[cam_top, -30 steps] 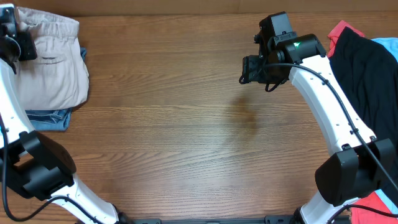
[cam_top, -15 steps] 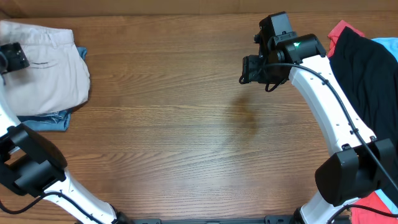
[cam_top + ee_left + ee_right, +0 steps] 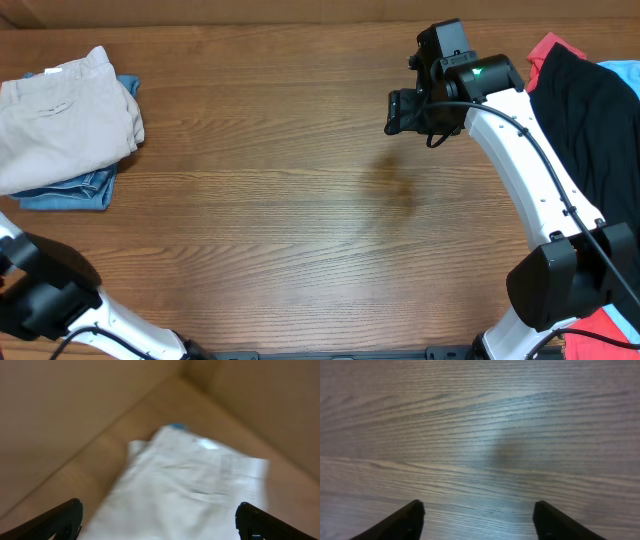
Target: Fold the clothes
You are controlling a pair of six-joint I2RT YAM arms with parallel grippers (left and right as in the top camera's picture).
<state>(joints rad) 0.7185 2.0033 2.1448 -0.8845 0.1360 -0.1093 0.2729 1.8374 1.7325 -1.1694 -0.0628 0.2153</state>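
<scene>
Folded beige shorts (image 3: 65, 115) lie on a folded blue denim garment (image 3: 70, 188) at the table's far left. The left wrist view shows the shorts (image 3: 185, 490), blurred, below my left gripper (image 3: 159, 510), which is open and holds nothing; this gripper is outside the overhead view. My right gripper (image 3: 400, 110) hangs open over bare wood at the upper middle-right, its fingers (image 3: 410, 517) wide apart with only table between them. The rest of the clothes are heaped at the right edge: a black garment (image 3: 590, 120) over a red one (image 3: 548, 48) and a light blue one (image 3: 622, 72).
The wooden table (image 3: 300, 220) spans the view between the two heaps. The left arm's base (image 3: 45, 290) stands at the bottom left and the right arm's base (image 3: 570, 280) at the bottom right. More red cloth (image 3: 600, 335) shows in the bottom right corner.
My left gripper opened, let go of the beige shorts and drew back out of the overhead view. The shorts settled on the denim. The right jaws widened slightly.
</scene>
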